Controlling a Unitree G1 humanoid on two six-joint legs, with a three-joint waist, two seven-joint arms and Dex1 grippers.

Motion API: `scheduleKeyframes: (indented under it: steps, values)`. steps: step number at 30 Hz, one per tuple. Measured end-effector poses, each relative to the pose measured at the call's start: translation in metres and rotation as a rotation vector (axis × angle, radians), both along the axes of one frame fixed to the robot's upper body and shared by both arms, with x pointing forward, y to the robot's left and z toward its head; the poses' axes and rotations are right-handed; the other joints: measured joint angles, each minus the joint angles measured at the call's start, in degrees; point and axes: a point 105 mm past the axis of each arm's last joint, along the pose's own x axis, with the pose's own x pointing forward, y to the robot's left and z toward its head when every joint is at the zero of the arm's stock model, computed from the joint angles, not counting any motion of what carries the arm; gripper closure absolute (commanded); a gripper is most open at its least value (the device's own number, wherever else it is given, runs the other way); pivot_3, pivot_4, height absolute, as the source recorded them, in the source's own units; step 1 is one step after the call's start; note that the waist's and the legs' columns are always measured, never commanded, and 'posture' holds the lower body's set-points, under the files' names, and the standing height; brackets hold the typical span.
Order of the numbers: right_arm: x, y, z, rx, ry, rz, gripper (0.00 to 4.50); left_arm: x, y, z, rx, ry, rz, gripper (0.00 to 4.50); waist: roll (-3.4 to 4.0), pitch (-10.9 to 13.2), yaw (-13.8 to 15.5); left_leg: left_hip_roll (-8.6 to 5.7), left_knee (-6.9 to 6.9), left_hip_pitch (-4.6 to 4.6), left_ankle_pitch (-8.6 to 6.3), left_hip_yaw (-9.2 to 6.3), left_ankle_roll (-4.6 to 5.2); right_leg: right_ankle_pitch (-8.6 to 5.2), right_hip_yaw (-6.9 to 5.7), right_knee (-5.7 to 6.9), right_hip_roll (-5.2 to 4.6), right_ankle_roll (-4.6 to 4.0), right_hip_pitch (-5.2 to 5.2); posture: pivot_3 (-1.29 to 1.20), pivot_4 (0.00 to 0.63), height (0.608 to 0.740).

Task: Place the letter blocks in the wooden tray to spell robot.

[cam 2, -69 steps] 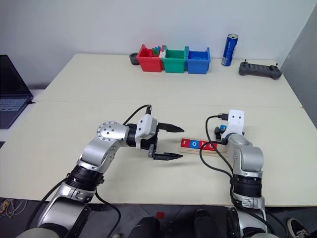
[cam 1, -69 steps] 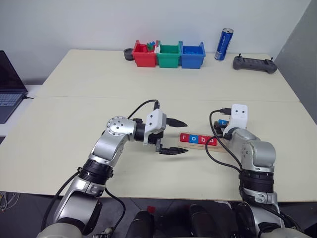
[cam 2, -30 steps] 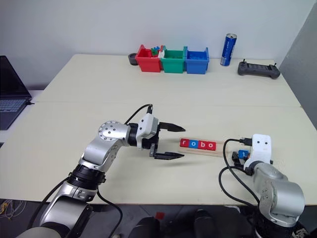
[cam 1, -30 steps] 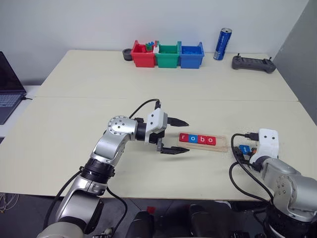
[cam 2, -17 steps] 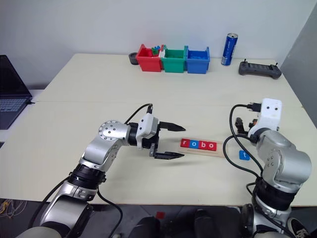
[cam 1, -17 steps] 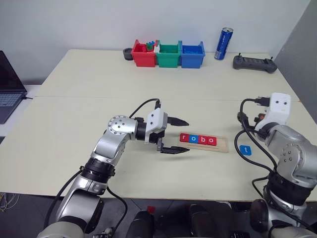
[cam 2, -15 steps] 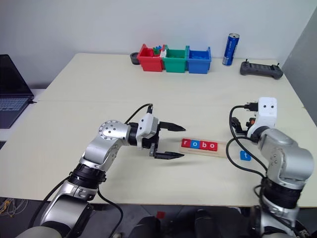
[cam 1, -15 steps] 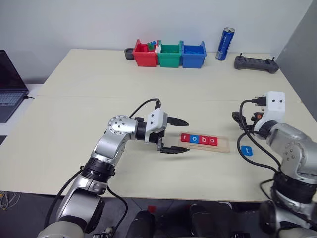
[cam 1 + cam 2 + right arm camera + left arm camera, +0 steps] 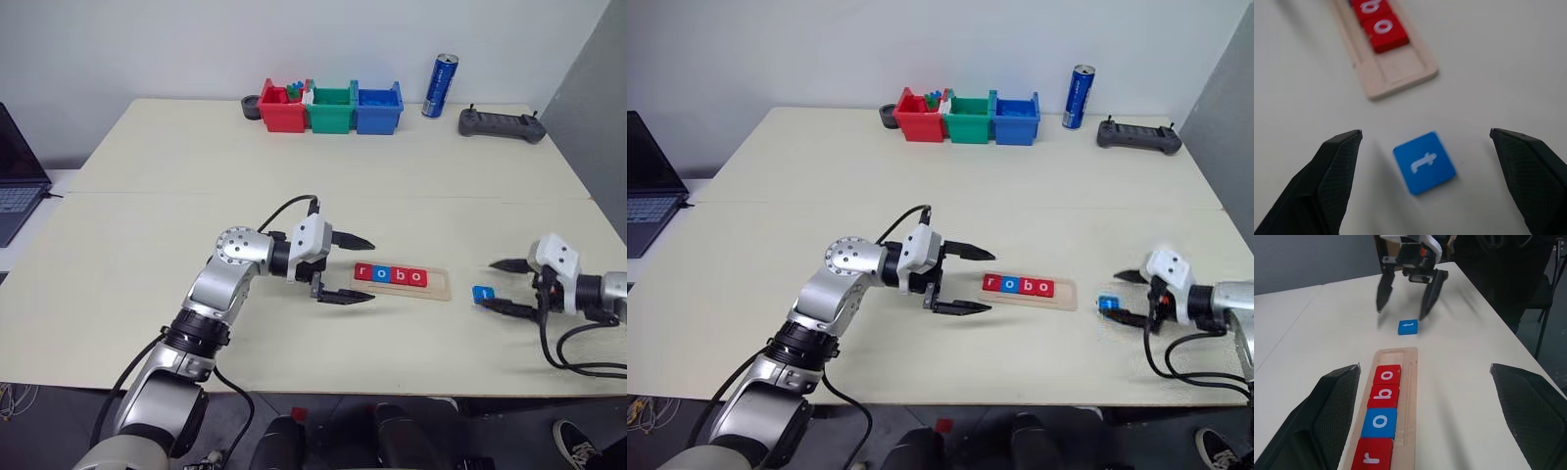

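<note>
- Four letter blocks sit in your wooden tray (image 9: pixel 443 287) already: red r (image 9: pixel 1372 460), blue o (image 9: pixel 1379 422), red b (image 9: pixel 1384 395), red o (image 9: pixel 1387 375), packed side by side from the tray's left end. The right end of the groove is bare.
- Your last tile, the blue t block (image 9: pixel 482 294), is lying flat on the table (image 9: pixel 294 176), just off the tray's right end and not touching it.
- Your right gripper (image 9: pixel 506 286) is low over the table at the right edge, pointing left at the t. Its fingers are spread wide and holding nothing, one on the far side of the tile and one on the near side, tips just short of it.
- Your left gripper (image 9: pixel 358 268) hangs just left of the tray's r end, pointing right along it. It's also spread wide and empty, and not touching the tray.
- Far side of the table has a red bin (image 9: pixel 283 108), green bin (image 9: pixel 333 110) and blue bin (image 9: pixel 379 110) in a row, a blue can (image 9: pixel 442 86) right of them, and a black controller (image 9: pixel 501 123) further right.
- A laptop (image 9: pixel 18 171) pokes in at the left edge.
</note>
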Motion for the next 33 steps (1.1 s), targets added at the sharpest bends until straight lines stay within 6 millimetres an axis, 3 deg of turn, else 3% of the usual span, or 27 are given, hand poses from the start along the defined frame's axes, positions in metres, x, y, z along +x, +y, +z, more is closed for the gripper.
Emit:
scheduleKeyframes:
  steps: [4, 19, 22, 29, 33]
  values:
    - [-0.005, -0.003, -0.009, -0.026, 0.036, 0.058, 0.04, 0.0, 0.0, 0.0, 0.0, 0.0, 0.0, 0.0, 0.0, 0.0, 0.05, 0.0, 0.03, 0.01, 0.0, 0.01, 0.0, 0.0, 0.02, 0.01, 0.0, 0.0, 0.02, 0.0, 0.15, 0.74]
    - [0.018, 0.0, -0.016, -0.013, 0.027, 0.057, 0.04, -0.005, 0.0, 0.0, 0.006, 0.002, -0.008, 0.0, 0.0, 0.0, 0.27, -0.01, 0.05, 0.05, 0.0, 0.05, -0.01, 0.01, 0.07, 0.01, -0.04, 0.0, 0.04, 0.0, 0.15, 0.74]
    - [0.02, -0.002, -0.016, -0.022, 0.022, 0.053, 0.63, -0.005, 0.0, 0.0, 0.006, 0.002, -0.007, 0.0, 0.0, 0.0, 0.28, -0.01, 0.07, 0.06, 0.0, 0.04, 0.0, 0.01, 0.06, 0.01, -0.04, 0.0, 0.05, 0.0, 0.15, 0.74]
    - [0.019, -0.005, -0.017, -0.033, 0.013, 0.07, 3.03, -0.005, 0.0, 0.0, 0.006, 0.002, -0.006, 0.0, 0.0, 0.0, 0.28, -0.01, 0.08, 0.1, 0.0, 0.04, 0.0, 0.01, 0.06, 0.01, -0.04, 0.0, 0.11, 0.0, 0.15, 0.74]
    - [0.02, -0.005, -0.016, -0.03, 0.015, 0.07, 3.05, -0.005, 0.0, 0.0, 0.006, 0.002, -0.005, 0.0, 0.0, 0.0, 0.26, -0.01, 0.08, 0.11, 0.0, 0.04, -0.01, 0.02, 0.06, 0.01, -0.04, 0.0, 0.12, 0.0, 0.15, 0.74]
